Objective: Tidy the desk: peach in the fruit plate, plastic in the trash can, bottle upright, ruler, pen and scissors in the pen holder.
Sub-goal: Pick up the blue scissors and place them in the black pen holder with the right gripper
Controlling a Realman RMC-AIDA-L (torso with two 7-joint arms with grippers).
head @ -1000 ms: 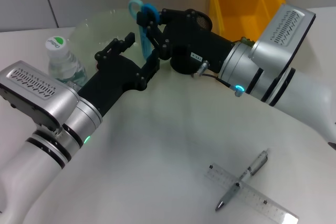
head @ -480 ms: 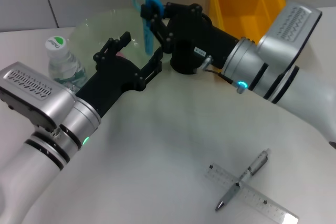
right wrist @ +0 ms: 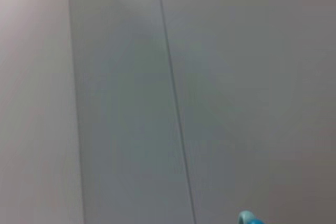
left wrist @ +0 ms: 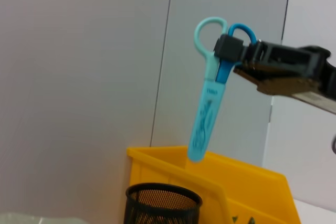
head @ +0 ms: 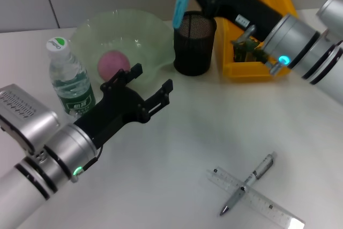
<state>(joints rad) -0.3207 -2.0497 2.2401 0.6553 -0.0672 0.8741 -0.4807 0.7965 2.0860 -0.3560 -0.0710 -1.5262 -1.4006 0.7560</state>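
Right gripper (left wrist: 231, 48) pinches the scissors (left wrist: 207, 93) by the handles, blades hanging down above the pen holder (head: 194, 44). Left gripper (head: 144, 87) stands spread over the table, near the fruit plate (head: 155, 30) holding the peach (head: 112, 64). Bottle (head: 68, 81) upright; pen (head: 247, 183) lies across ruler (head: 268, 205).

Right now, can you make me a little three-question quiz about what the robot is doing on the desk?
1. True or false: the peach lies in the fruit plate.
2. What does the right gripper hold? A) pen B) scissors C) ruler
3. Fill in: the scissors hang above the black mesh ___.

Key
1. True.
2. B; the pen lies across the ruler on the desk, and the left gripper is open and empty.
3. Pen holder.
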